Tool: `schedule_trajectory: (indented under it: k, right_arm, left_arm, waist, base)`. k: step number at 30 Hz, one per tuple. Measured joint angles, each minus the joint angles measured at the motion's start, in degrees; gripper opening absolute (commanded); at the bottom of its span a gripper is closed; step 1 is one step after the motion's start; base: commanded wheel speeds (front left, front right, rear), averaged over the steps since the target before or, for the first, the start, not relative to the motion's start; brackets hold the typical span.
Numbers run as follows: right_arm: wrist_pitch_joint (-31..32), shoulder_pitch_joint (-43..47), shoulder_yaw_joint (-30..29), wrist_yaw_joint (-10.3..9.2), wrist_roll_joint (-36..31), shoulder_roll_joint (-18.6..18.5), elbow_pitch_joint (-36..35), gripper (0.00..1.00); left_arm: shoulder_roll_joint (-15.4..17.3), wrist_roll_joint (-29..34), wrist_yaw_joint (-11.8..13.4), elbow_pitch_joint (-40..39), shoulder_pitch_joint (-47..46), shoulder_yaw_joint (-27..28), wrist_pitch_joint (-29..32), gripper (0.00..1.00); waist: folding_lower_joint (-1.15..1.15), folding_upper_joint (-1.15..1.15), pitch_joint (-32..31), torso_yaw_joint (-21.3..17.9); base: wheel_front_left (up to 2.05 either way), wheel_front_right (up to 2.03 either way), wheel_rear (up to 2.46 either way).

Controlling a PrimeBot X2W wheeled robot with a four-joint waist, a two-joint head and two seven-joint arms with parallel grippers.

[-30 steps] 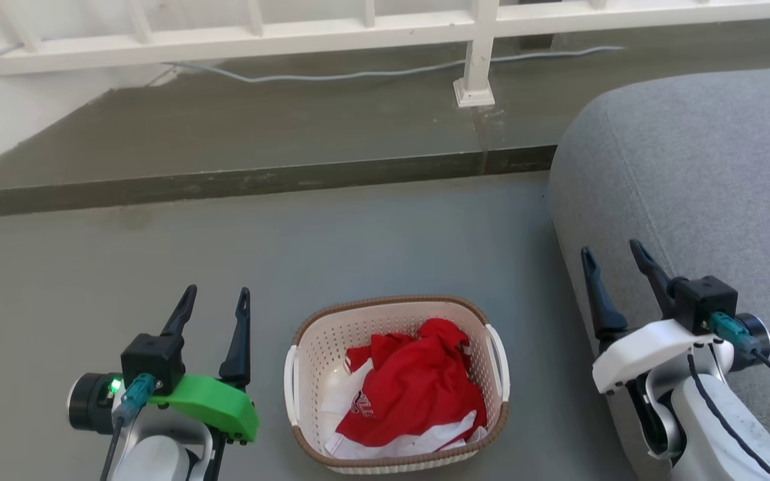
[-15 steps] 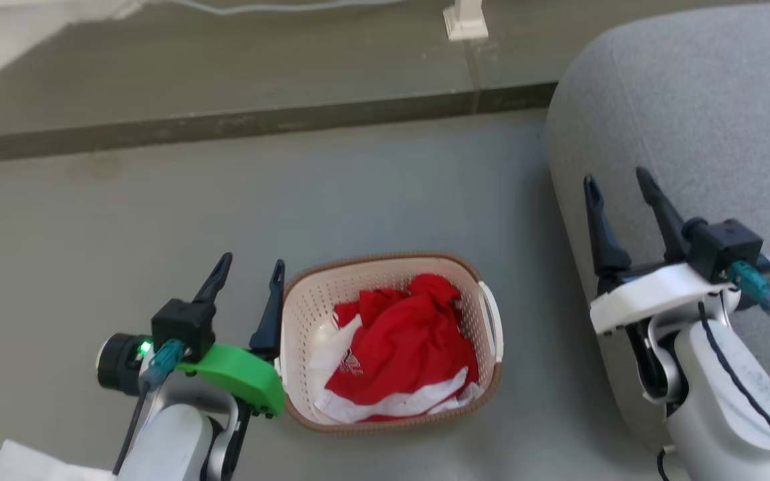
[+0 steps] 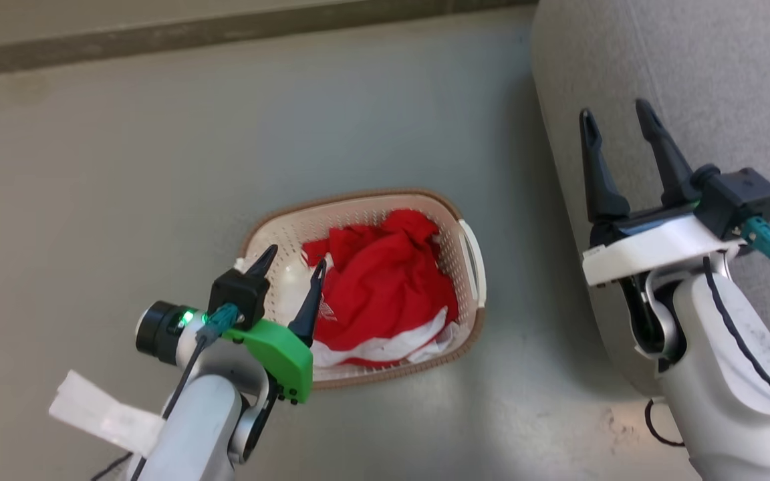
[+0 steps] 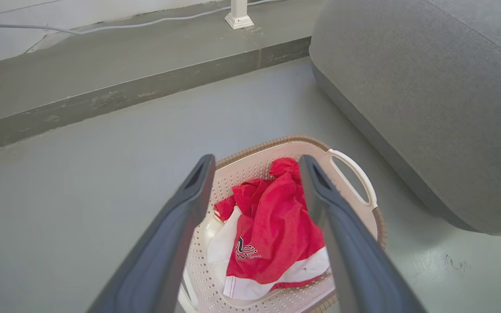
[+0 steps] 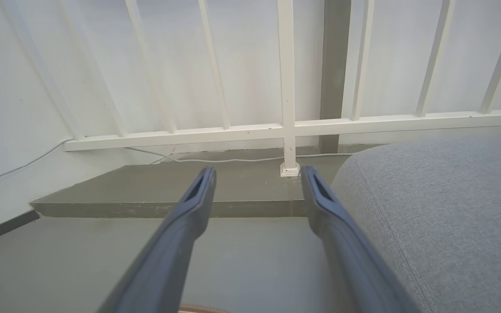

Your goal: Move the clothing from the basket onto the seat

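Left claw (image 3: 296, 254), wide, has moved over basket (image 3: 358, 197); right claw (image 3: 613, 108) wide too. Clothing (image 3: 385, 280) looks soft, light: pinch top fold.

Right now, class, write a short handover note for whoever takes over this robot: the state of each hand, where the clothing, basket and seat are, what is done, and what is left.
Left hand: open, empty, over the near-left edge of the basket, fingers aimed at the clothing.
Right hand: open, empty, by the edge of the seat.
Things: the red and white clothing lies bunched in the basket, which stands on the floor left of the seat, with a gap between them.
Done: nothing is on the seat yet.
Left: grasp the clothing, lift it out, lay it on the seat.
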Motion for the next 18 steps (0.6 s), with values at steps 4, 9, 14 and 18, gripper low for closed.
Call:
schedule_trajectory:
  k: [4, 9, 14, 18]
  right_arm:
    - [0.0, -1.59, 0.26, 0.33, -0.22, 0.22, -1.32, 1.0]
    - [0.0, -3.5, 0.77, 0.87, -0.6, 0.57, -2.8, 1.0]
    - [0.0, -4.8, 0.91, 1.26, -0.92, 1.4, -3.89, 1.0]
    - [0.0, -6.34, 1.05, 1.43, -0.93, 2.04, -5.14, 1.0]
  left_arm:
    - [-0.18, 0.45, -0.67, 2.57, -2.57, -0.66, 1.87, 1.0]
    - [-0.67, 0.65, -1.27, 5.79, -5.51, -1.67, 3.39, 1.0]
    - [-0.98, 0.99, -1.33, 9.02, -8.51, -1.85, 4.48, 1.0]
    - [-0.91, 2.93, -1.36, 11.67, -10.73, -2.11, 6.15, 1.0]
  waist:
    - [0.0, 0.0, 3.18, -1.14]
    - [0.0, 0.0, 7.16, -2.7]
    - [0.0, 0.0, 11.14, -4.39]
    - [0.01, 0.0, 14.35, -5.88]
  base:
    - [0.0, 0.0, 0.0]
    - [0.0, 0.0, 0.0]
    - [0.0, 0.0, 0.0]
    - [0.0, 0.0, 0.0]
